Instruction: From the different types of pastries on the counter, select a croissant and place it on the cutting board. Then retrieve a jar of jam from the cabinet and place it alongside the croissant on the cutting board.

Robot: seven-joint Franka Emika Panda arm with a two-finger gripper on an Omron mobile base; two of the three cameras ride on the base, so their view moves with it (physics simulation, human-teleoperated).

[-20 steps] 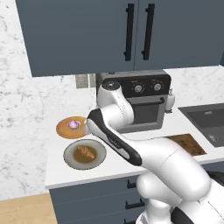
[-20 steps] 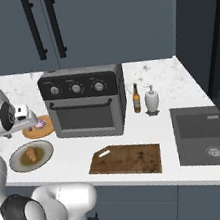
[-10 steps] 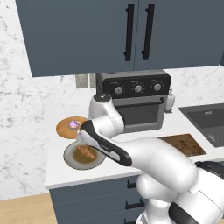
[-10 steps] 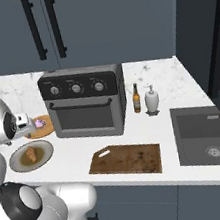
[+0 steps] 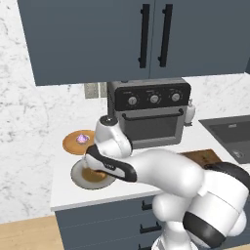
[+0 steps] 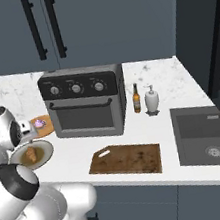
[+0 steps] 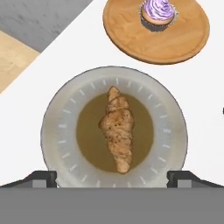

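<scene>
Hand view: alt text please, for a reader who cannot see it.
A croissant lies in the middle of a grey plate on the white counter, straight below the open gripper. Beyond the plate, a purple-frosted cupcake sits on a round wooden board.

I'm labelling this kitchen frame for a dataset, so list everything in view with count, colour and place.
croissant: one, golden brown, lying on the grey plate
grey plate: one, grey rim with brown centre, on the counter near its left front edge
cupcake: one, purple frosting, on the round wooden board
round wooden board: one, light brown, beside the plate, nearer the wall
cutting board: one, dark brown, bare, in front of the toaster oven
toaster oven: one, dark grey, against the wall
bottle: one, brown, right of the oven
soap dispenser: one, white, beside the bottle
sink: one, dark grey, at the counter's right
cabinet doors: two, dark blue, shut, above the oven
gripper: one, dark fingertips, open, above the plate
</scene>
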